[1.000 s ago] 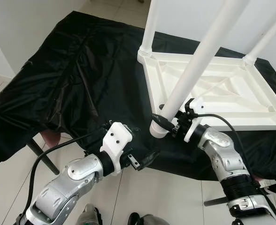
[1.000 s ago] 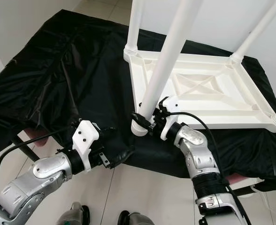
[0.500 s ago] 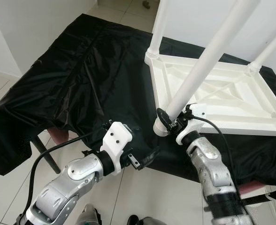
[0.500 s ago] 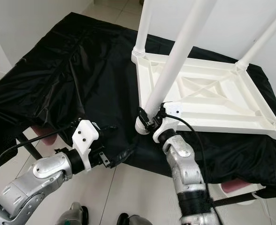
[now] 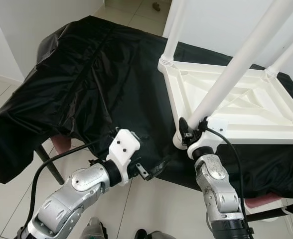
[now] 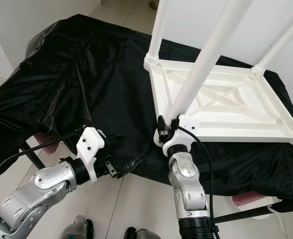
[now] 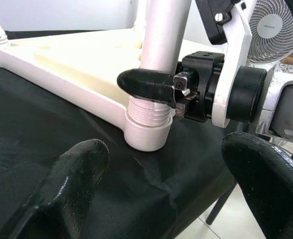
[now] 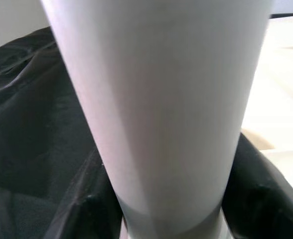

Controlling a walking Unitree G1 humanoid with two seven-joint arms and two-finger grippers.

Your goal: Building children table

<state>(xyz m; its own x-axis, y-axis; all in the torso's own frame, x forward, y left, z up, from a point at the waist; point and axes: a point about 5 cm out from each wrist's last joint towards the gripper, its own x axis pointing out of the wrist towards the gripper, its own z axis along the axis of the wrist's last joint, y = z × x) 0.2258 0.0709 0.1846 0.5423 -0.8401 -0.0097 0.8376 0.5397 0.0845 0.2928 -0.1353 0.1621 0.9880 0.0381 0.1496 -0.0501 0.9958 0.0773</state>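
Currently the right gripper clamps the leg at the tabletop's 7 o'clock corner socket. Keep the leg plumb while seating. Left gripper hangs open.

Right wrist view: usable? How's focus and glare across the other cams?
Right wrist view: soft, the table leg too close to focus. Left wrist view: right gripper and leg socket sharp, own fingers blurred, highlights on them. Eye views: sharp, sheen on the black cover, white tabletop near blown out.
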